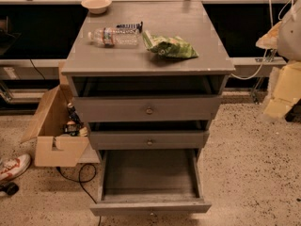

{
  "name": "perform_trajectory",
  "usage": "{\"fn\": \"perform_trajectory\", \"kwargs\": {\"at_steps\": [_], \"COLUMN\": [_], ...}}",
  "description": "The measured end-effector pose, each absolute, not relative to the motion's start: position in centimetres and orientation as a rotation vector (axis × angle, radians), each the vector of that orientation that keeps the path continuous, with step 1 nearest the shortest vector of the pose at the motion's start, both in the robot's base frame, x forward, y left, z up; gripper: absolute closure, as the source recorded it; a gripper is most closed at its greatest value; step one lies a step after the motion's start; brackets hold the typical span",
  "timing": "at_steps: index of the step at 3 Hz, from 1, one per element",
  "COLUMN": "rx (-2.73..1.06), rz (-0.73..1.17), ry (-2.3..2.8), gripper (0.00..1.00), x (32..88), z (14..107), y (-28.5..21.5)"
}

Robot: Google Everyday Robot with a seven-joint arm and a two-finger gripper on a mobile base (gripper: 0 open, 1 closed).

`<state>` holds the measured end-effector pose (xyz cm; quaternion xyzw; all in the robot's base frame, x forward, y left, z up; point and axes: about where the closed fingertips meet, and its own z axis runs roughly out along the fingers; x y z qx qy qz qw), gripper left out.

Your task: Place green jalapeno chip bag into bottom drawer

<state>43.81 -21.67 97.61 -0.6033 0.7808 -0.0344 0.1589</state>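
The green jalapeno chip bag (170, 47) lies crumpled on top of the grey cabinet (188, 27), right of centre and just right of a clear water bottle (115, 36). The bottom drawer (150, 207) is pulled out towards me, and its inside looks empty. The two shallower drawers above it are slightly out. My arm with its gripper (280, 105) shows as a pale white and yellow shape at the right edge. It is beside the cabinet, apart from the bag, and holds nothing that I can see.
A pale bowl (96, 4) and a small dark object (129, 26) sit at the back of the cabinet top. An open cardboard box (54, 131), a shoe (14, 166) and a black cable (77, 175) lie on the speckled floor to the left.
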Motion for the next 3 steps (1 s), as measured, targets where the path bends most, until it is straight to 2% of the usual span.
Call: {"fn": "perform_trajectory", "kwargs": {"at_steps": [2, 3], "rx": [-1.677, -1.577], "rz": [-0.09, -0.077], "ry": [2.212, 2.162], "gripper": [0.0, 0.0], "x": [45.4, 49.9], "z": [97.0, 95.8], "y": [-22.1, -23.1]}}
